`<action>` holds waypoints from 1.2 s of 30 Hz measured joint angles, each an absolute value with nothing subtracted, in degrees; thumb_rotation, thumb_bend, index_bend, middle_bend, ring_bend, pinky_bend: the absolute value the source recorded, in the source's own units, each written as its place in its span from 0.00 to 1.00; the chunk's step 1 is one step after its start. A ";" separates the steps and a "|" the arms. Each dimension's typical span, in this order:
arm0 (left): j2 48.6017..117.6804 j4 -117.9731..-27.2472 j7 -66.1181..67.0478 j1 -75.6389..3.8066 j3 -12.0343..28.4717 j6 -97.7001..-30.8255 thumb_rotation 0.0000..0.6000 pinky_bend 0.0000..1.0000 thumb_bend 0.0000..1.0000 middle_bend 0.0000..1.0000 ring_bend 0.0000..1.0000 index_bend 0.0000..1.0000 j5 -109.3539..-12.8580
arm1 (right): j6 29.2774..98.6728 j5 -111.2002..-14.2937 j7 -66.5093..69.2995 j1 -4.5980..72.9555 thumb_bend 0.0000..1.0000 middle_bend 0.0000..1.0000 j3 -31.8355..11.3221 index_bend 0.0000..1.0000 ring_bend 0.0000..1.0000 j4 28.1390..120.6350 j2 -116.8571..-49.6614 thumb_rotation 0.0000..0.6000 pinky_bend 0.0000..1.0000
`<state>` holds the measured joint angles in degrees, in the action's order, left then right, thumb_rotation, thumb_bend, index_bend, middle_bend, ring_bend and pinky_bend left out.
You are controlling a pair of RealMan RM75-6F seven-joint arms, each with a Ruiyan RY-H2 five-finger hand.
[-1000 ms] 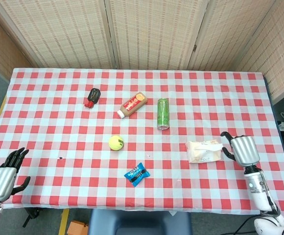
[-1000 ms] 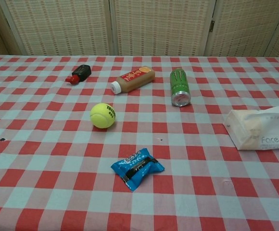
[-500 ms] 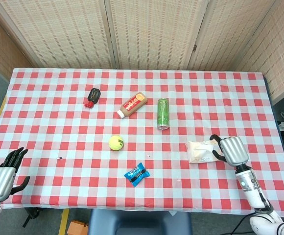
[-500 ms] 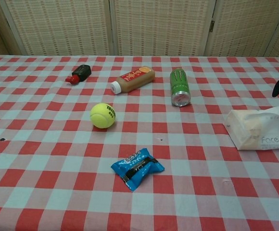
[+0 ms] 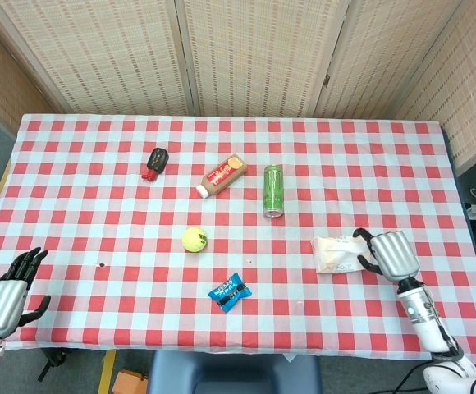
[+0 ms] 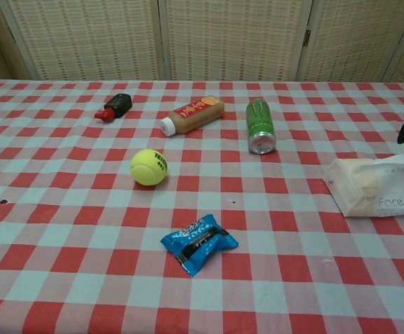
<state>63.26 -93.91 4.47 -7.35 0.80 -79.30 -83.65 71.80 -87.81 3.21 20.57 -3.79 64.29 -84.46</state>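
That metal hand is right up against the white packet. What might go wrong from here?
The right hand sits at the end of the soft tissue pack, fingers spread at its edge. A squeeze may crumple the pack, or slide it along the checked tablecloth instead of gripping it. The green can lies on its side not far off, so a hard shove could set it rolling.

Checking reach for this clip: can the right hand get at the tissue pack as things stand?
Probably yes. The right hand sits at the tissue pack's right end, fingers spread toward it, with nothing lying between them.
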 measured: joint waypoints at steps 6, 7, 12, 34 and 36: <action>63.22 -93.88 4.29 -7.31 0.76 -79.41 1.00 0.36 0.39 0.00 0.04 0.06 -83.80 | 71.38 -87.55 1.84 20.78 0.18 0.88 -3.41 0.42 0.79 64.68 -84.62 1.00 0.78; 63.21 -93.92 4.34 -7.32 0.75 -79.45 1.00 0.36 0.39 0.00 0.04 0.06 -83.86 | 71.54 -87.39 1.58 20.76 0.18 0.88 -3.54 0.45 0.79 64.40 -84.93 1.00 0.78; 63.24 -93.94 4.57 -7.31 0.71 -79.41 1.00 0.36 0.39 0.00 0.04 0.06 -83.79 | 72.31 -86.36 0.46 20.67 0.21 0.88 -4.40 0.54 0.79 62.51 -86.51 1.00 0.79; 63.11 -94.26 4.93 -7.36 0.56 -79.28 1.00 0.36 0.39 0.00 0.04 0.06 -83.82 | 71.86 -82.16 -6.42 20.65 0.36 0.88 -6.34 0.53 0.77 59.49 -89.56 1.00 0.79; 63.11 -94.26 4.95 -7.34 0.56 -79.31 1.00 0.36 0.39 0.00 0.04 0.06 -83.82 | 71.85 -82.22 -6.60 20.69 0.38 0.88 -6.24 0.56 0.77 59.45 -89.65 1.00 0.79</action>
<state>63.11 -94.26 4.95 -7.34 0.56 -79.31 -83.82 71.85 -82.22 -6.60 20.69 -6.24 59.45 -89.65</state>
